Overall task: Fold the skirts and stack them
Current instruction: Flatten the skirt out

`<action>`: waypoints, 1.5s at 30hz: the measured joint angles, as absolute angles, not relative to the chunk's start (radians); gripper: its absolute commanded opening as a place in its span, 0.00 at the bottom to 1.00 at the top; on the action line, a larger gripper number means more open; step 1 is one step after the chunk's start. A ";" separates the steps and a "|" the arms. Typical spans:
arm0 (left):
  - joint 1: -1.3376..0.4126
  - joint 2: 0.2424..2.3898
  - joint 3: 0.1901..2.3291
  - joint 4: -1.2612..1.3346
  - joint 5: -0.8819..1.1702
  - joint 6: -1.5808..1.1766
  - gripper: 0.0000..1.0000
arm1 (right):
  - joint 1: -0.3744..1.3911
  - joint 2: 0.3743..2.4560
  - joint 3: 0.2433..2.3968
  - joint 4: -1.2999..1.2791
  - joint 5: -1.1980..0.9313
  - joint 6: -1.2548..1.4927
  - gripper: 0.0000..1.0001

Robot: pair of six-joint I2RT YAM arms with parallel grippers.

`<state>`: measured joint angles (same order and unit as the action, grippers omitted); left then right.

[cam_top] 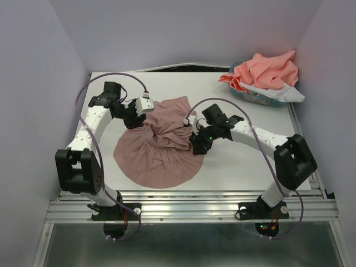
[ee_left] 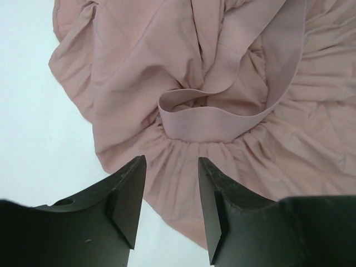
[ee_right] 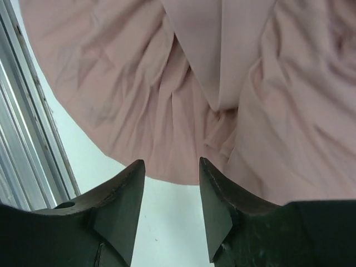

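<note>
Both tools released at the mauve skirt (cam_top: pixel 158 158), mid-table.

My left gripper (ee_left: pixel 171 161): jaws apart, clamping nothing, at the skirt's bunched far-left edge, near the smooth elastic waistband (ee_left: pixel 222 125). Right gripper (ee_right: pixel 171 164): jaws also apart, over the right-side hem. The cloth is crinkly and pleated, the near half fanned flat, the far half crumpled in a heap. The coral cloth (cam_top: pixel 267 69) lies over the pale white-blue one (cam_top: pixel 286 94) in the teal basket (cam_top: pixel 250 96), far right.
</note>
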<state>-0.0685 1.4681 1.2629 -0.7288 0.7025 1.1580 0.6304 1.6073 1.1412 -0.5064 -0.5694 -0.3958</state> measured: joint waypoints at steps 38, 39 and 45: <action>-0.183 1.765 1.399 -0.819 0.616 1.451 0.64 | 0.695 1.777 1.031 -0.051 -0.387 -0.337 0.05; -0.186 1.774 1.399 -0.819 0.613 1.452 0.63 | 0.695 1.777 1.031 -0.053 -0.384 -0.337 0.04; -0.197 1.821 1.399 -0.804 0.590 1.450 0.30 | 0.695 1.748 1.031 -0.080 -0.377 -0.334 0.01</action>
<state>-0.1967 1.8214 1.3994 -0.8036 0.5903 1.4498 0.6952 1.7485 1.0309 -0.0799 -0.3771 -0.3344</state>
